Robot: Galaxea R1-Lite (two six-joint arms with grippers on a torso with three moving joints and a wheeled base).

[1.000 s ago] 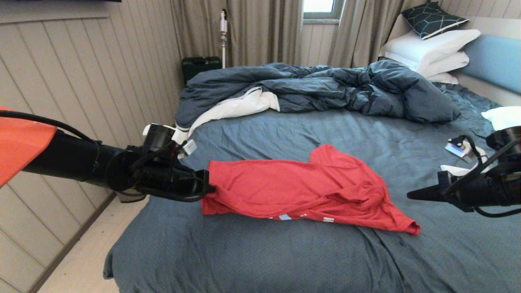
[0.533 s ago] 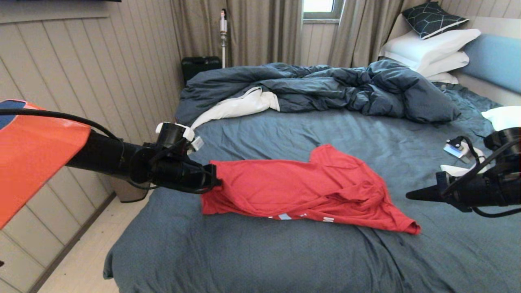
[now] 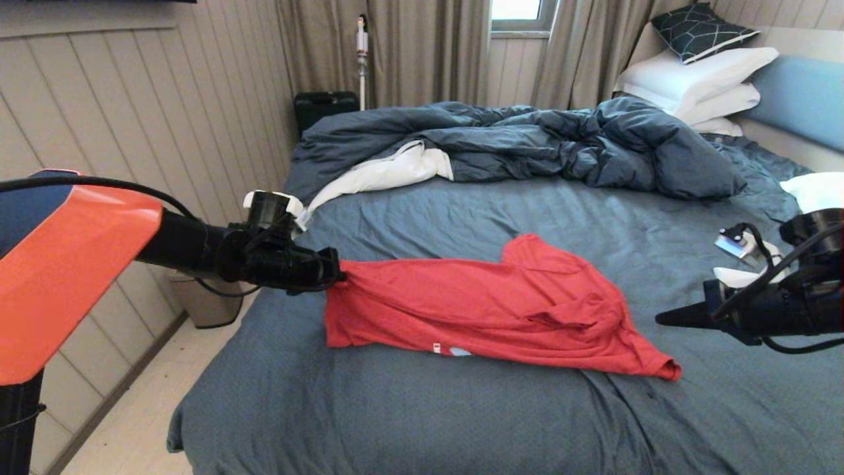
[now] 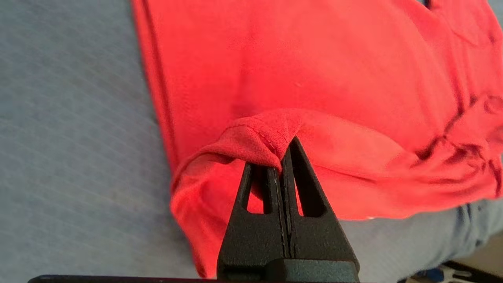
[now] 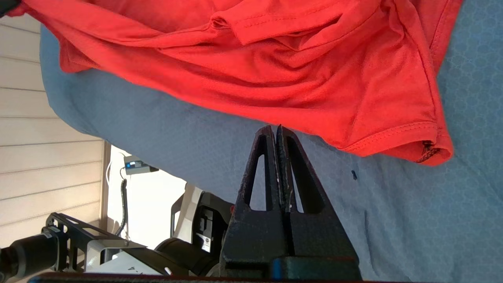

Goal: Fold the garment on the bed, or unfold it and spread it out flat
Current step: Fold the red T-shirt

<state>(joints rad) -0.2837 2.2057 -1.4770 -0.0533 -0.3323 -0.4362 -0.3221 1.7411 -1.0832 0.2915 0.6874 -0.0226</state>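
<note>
The red T-shirt garment [image 3: 488, 310] lies rumpled across the middle of the bed [image 3: 395, 409], with a scrap of white lettering showing at its front edge. My left gripper [image 3: 340, 272] is shut on the hem at the garment's left corner [image 4: 259, 141] and holds that corner lifted off the sheet. My right gripper [image 3: 661, 318] is shut with nothing in it, hovering just right of the garment's lower right sleeve [image 5: 408, 133].
A rumpled dark blue duvet [image 3: 527, 142] with white lining lies across the back of the bed. White pillows [image 3: 699, 82] lean on the headboard at the far right. A small device with a cable [image 3: 738, 243] is mounted on my right arm. A wall [image 3: 132, 132] runs along the left.
My left gripper has drawn the garment's left corner back, pulling the left edge taut. The white lettering at the front edge is now mostly tucked under. The right arm has barely moved.
</note>
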